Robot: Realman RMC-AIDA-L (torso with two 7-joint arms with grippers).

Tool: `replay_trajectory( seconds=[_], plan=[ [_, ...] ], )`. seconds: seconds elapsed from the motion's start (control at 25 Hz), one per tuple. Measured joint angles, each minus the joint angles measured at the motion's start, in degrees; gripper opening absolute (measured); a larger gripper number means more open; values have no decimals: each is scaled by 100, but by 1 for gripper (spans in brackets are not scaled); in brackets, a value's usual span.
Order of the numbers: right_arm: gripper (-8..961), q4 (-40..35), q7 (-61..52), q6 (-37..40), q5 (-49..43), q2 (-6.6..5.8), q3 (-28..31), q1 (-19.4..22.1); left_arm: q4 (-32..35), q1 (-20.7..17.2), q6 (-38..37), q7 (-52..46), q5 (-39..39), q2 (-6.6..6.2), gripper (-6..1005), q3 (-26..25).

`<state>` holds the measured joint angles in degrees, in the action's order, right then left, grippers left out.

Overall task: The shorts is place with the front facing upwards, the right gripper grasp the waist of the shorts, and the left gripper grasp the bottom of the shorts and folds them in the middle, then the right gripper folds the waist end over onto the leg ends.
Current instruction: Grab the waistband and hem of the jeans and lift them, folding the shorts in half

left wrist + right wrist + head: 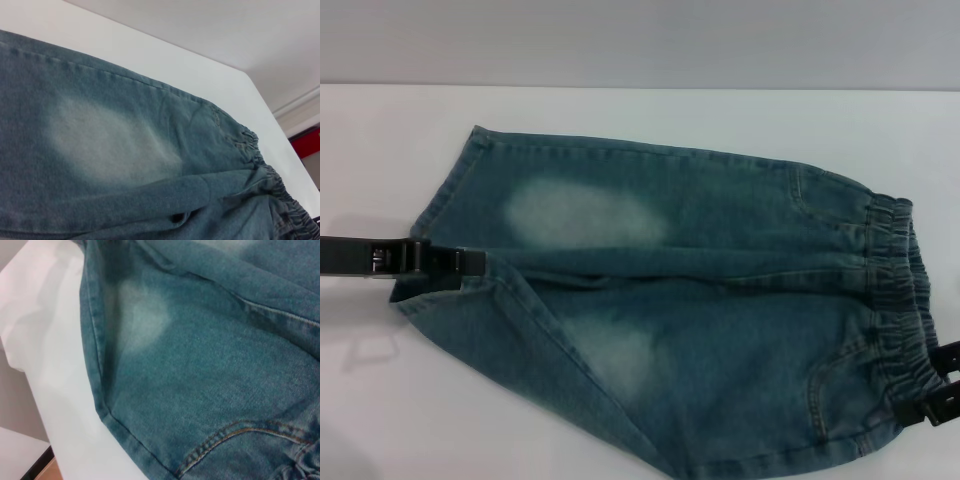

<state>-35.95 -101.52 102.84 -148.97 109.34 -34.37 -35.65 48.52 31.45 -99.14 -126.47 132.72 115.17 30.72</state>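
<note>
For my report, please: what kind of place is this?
Probably a robot test bench or lab, not a home: a bare white table, a plain grey wall, and only the shorts between the left gripper and right gripper.

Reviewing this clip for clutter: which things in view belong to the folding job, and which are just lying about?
Job:
shorts
waist, at the right gripper
leg hems, at the left gripper

Lying about:
nothing; only the white table

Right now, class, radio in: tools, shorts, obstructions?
Left tool at leg hems. Right tool at gathered waistband. Faded blue-green denim shorts on white table. Nothing obstructing.
</note>
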Motion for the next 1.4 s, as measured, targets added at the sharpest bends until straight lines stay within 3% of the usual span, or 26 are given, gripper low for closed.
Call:
replay_trajectory(
  seconds=[0.64,0.84,1.2,1.4],
  plan=[
    [800,-103,1,161,-52,-88,-15,129,0,-16,-34,0,0,-4,40,-4],
    [616,-238,26,99,-54,-100,-17,227,0,-4,-43,0,0,-9,40,-9],
    [396,-255,156,65,-45,-86,-18,311,0,1,-44,0,0,-13,40,-38],
    [162,-255,159,-48,-30,-75,16,321,-1,2,-44,0,0,-13,40,-40]
  ],
)
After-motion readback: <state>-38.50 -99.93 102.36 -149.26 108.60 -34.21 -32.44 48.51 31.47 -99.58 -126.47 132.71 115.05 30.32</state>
